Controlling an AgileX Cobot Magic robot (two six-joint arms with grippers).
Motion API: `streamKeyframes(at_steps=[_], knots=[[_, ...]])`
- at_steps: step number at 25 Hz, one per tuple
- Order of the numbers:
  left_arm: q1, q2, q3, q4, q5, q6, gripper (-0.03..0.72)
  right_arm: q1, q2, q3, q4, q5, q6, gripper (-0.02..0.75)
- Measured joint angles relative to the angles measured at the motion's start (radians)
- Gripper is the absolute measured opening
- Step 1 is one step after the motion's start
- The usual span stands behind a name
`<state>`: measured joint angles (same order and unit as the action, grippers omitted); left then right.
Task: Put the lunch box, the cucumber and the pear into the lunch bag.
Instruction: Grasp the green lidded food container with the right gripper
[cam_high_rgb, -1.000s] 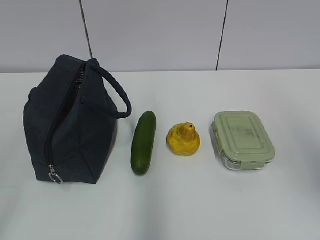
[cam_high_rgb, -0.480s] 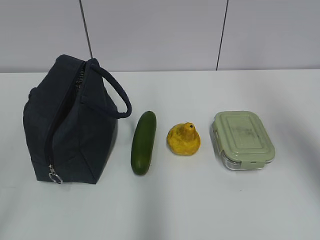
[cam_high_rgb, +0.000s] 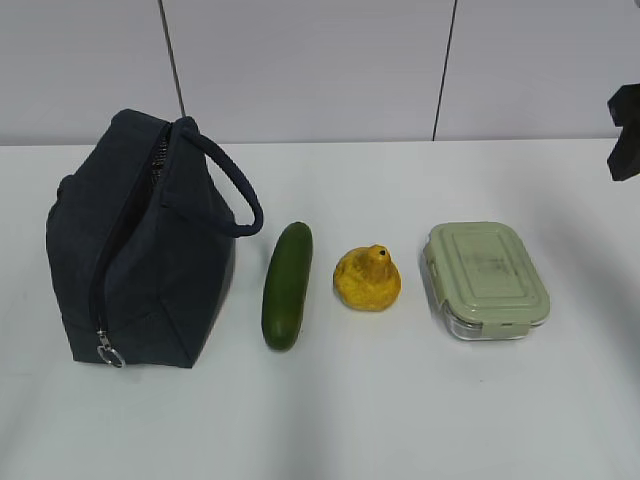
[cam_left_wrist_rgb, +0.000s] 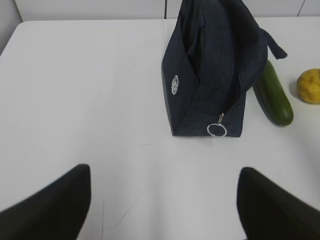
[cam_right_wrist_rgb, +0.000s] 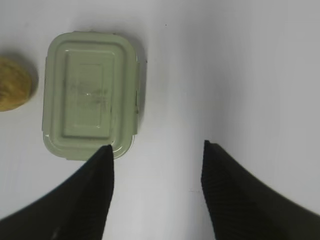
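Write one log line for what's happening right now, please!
left gripper: open, empty | right gripper: open, empty | lunch bag: zipped | cucumber, pear, lunch box: on table
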<state>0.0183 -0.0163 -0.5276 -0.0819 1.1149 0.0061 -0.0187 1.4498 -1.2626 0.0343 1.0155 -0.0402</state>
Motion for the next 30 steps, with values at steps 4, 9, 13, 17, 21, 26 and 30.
streamKeyframes(at_steps=[4, 9, 13, 17, 21, 26, 30], knots=[[0.0, 0.0, 0.0, 0.0, 0.0, 0.0, 0.529, -0.099, 0.079, -0.011, 0.177, 0.002, -0.1, 0.444], [0.0, 0.0, 0.0, 0.0, 0.0, 0.0, 0.529, -0.187, 0.167, -0.011, 0.373, 0.043, -0.271, 0.444], [0.0, 0.0, 0.0, 0.0, 0.0, 0.0, 0.529, -0.206, 0.218, -0.011, 0.399, 0.059, -0.324, 0.444], [0.0, 0.0, 0.0, 0.0, 0.0, 0.0, 0.529, -0.21, 0.275, -0.011, 0.416, 0.07, -0.351, 0.444], [0.0, 0.0, 0.0, 0.0, 0.0, 0.0, 0.529, -0.214, 0.31, -0.012, 0.477, 0.056, -0.437, 0.452], [0.0, 0.0, 0.0, 0.0, 0.0, 0.0, 0.529, -0.25, 0.41, -0.035, 0.677, 0.071, -0.553, 0.449], [0.0, 0.0, 0.0, 0.0, 0.0, 0.0, 0.529, -0.264, 0.479, -0.072, 0.828, 0.102, -0.624, 0.449]])
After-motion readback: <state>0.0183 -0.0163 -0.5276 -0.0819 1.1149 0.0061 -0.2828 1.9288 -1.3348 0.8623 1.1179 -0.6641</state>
